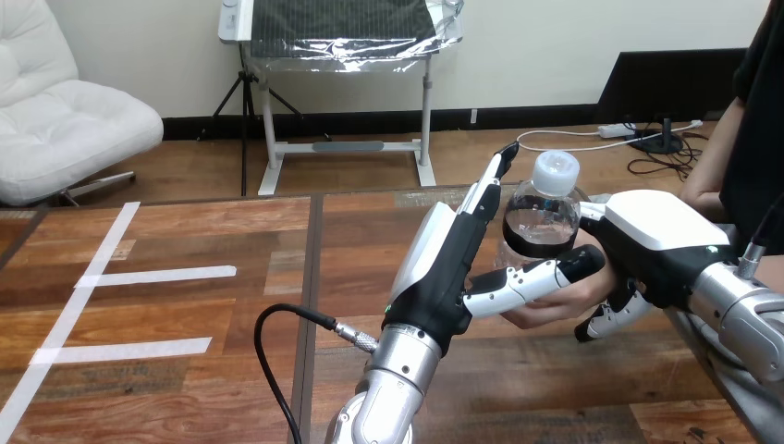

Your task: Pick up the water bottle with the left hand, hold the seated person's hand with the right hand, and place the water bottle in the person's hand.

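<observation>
Where the wooden table (231,314) comes near its right edge, we see the water bottle (544,217) upright above the tabletop, not standing on the wood. It is a clear bottle with a white cap (557,171) and a dark band around its middle.

Our left hand (442,268) is just at the left of the bottle. Its fingers (488,190) are straight and point up along the bottle's side, touching it or almost. Its thumb (532,277) stretches to the right across the front of the bottle's lower part. So this hand is opened, not closed around the bottle.

Under the bottle lies the person's hand (555,303). The thumb hides the bottle's base, so we cannot tell if the bottle rests on that hand.

Our right hand (661,231) comes in from the right side and sits over the person's hand near the wrist, with its fingers (612,321) curled under it, so it grips that hand.

On the left part of the table lie white tape strips (157,275), well apart from the bottle and the hands.
</observation>
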`<state>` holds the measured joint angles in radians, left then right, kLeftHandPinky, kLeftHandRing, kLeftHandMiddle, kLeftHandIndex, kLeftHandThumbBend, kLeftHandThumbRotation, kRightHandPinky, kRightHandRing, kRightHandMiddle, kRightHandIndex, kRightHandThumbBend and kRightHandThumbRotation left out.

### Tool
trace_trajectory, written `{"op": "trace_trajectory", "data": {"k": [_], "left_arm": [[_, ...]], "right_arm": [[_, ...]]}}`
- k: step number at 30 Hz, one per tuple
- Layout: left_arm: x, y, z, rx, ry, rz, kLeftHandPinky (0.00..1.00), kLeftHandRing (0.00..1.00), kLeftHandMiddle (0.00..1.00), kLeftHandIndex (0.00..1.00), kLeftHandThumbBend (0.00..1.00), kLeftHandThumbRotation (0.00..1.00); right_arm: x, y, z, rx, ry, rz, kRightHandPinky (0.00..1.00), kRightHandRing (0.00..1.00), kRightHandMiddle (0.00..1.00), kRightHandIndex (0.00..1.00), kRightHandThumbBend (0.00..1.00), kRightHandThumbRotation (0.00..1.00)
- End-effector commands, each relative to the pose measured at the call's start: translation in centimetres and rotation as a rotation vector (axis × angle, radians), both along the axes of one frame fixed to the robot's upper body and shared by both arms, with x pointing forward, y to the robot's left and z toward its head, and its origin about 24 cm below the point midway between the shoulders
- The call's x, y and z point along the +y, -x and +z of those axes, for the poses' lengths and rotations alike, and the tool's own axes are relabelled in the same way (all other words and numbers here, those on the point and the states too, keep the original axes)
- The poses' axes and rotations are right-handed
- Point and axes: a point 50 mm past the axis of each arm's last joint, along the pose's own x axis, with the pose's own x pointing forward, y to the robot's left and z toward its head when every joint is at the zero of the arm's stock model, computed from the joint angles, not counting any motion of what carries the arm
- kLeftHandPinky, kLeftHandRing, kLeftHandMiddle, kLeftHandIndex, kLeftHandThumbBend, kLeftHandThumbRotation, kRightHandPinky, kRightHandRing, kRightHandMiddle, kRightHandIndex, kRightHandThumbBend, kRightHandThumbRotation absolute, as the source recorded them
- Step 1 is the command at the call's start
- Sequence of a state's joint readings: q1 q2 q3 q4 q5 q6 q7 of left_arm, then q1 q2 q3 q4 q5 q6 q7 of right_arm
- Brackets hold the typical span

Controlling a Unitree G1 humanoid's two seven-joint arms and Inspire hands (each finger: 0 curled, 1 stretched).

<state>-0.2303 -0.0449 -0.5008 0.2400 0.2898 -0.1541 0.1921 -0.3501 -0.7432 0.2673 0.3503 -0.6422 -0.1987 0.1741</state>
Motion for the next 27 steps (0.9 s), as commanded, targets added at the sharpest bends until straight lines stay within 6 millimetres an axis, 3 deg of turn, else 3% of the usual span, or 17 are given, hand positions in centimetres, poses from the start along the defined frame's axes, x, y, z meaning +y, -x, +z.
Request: {"op": "trace_trajectory", "data": {"k": [1,27], "left_arm": [[-2.42,0.26,2.32,-0.051,0.111,-0.022,1.00,1.00,1.00,1.00,1.00,0.71],[-2.16,0.25,2.36,-0.025,0.145,-0.031,1.00,1.00,1.00,1.00,1.00,0.66]], "right_arm": [[0.73,-0.45,2.06,-0.091,-0.028,0.040,0.84,0.93,0.94,0.90,0.89,0.00],[0.67,-0.21,2.42,-0.105,-0.063,0.036,0.85,0.93,0.94,0.90,0.87,0.00]]}}
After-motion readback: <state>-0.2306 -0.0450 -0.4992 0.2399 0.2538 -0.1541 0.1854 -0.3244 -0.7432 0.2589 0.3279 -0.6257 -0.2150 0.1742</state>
